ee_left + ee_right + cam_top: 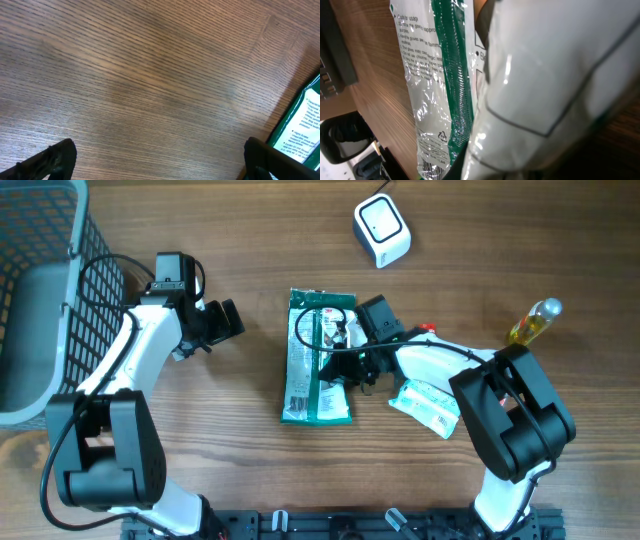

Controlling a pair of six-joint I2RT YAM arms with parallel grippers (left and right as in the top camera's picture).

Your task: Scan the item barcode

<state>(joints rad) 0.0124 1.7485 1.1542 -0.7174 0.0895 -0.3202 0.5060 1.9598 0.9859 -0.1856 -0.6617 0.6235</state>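
The item, a flat green and white plastic package [305, 370], lies mid-table. My right gripper [347, 367] is at its right edge, shut on the package. In the right wrist view the glossy package [437, 75] fills the frame and hides the fingers; a barcode [431, 169] shows on its bottom corner. The white barcode scanner [382, 230] stands at the back, right of centre. My left gripper [226, 320] hovers left of the package, open and empty, with only bare wood between its fingers [52, 159]. The package edge [304, 125] shows at the right of that view.
A grey wire basket [40, 300] takes up the far left. A yellow oil bottle [533, 321] lies at the right. A white and green packet [428, 405] lies under the right arm, near the front.
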